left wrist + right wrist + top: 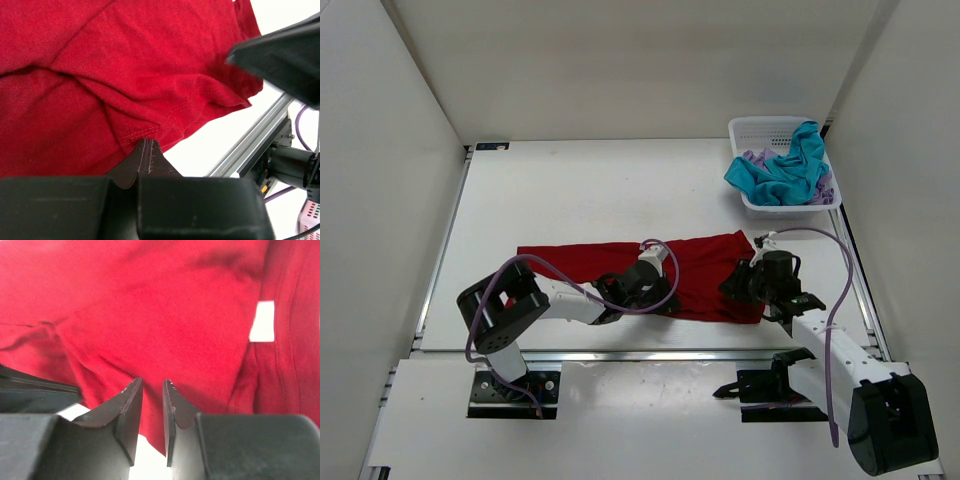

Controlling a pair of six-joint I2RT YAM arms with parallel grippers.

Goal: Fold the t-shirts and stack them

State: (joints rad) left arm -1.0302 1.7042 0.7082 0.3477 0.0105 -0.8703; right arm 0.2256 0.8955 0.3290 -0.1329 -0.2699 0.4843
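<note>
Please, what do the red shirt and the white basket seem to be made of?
Red shirt: soft knit cloth, probably cotton jersey, with a matte finish. It creases in loose folds and has a stitched hem. Basket: it looks like stiff white plastic, smooth, with slotted mesh walls that hold their shape.

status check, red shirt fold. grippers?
Left gripper shut on red t-shirt hem. Right gripper narrowly parted at its right edge, grip unclear. Teal t-shirt, lavender t-shirt bunched in basket; nothing blocking.

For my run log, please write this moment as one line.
red t-shirt spread out | left gripper shut on its hem | right gripper slightly open at its edge
</note>
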